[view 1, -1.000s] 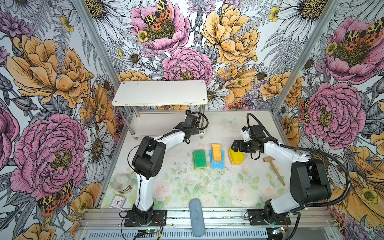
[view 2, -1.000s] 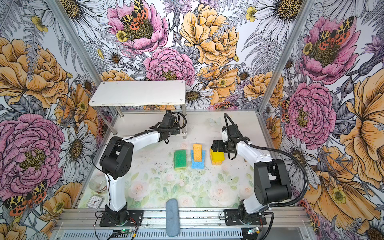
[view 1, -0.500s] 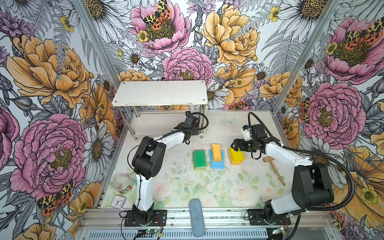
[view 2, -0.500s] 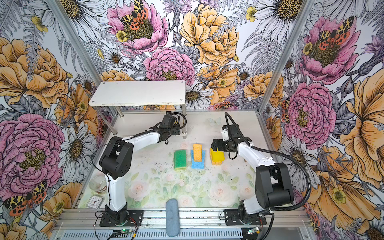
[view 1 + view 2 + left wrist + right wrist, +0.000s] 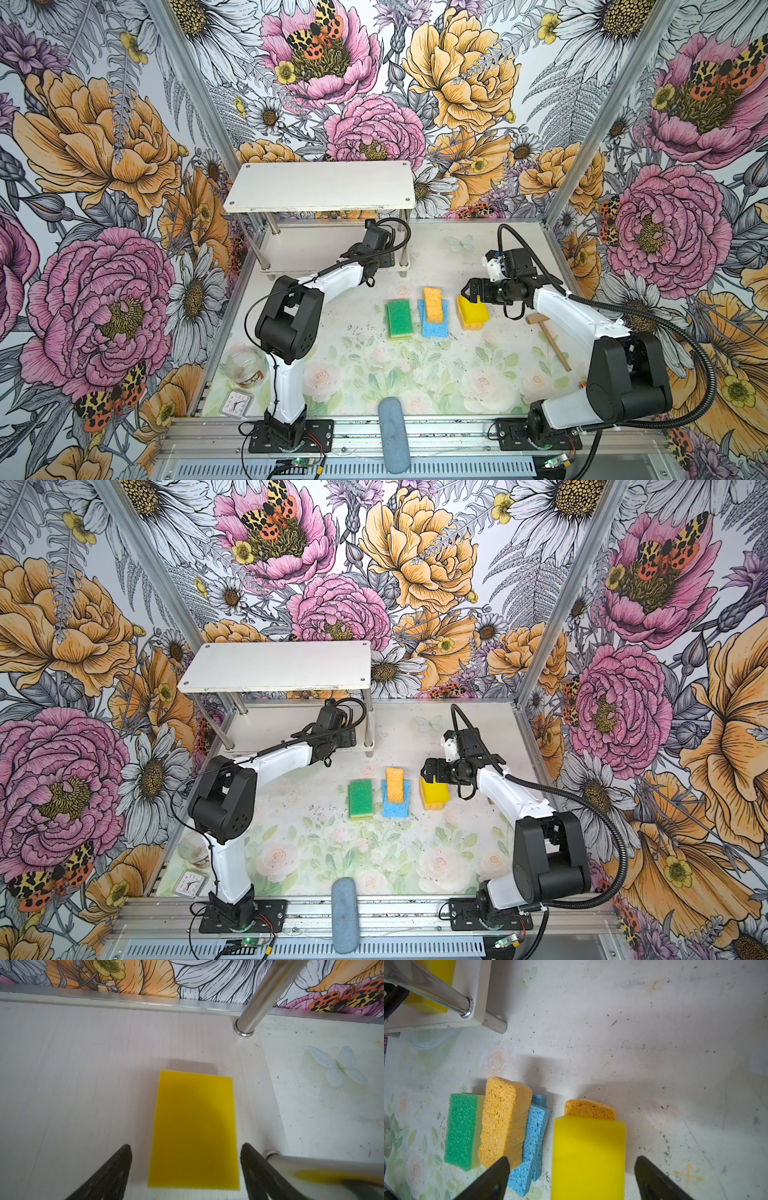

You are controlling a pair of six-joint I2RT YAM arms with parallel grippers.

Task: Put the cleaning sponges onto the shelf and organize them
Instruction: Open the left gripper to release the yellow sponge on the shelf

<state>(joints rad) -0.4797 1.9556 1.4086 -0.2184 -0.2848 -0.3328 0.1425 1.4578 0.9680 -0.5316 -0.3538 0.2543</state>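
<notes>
- the left gripper is reached into the lower tier of the shelf, with its jaws spread wide.
- a yellow sponge is seen lying flat on the lower board, between the two fingers.
- a strip of bare board is left on each side of it, so it is touched by neither finger.
- this sponge is placed toward the right end of the shelf, between two metal posts.
- the right gripper is held low over the table, with its jaws spread as well.
- a second yellow sponge is framed between its fingers, with a narrow gap on one side and a wider one on the other; no contact is seen.
- the second yellow sponge is stacked on an orange sponge, whose far end is left showing.
- just beside this stack, another orange sponge is laid on two blue sponges.
- a green-topped sponge is set next to those, on the side away from the yellow stack.
</notes>
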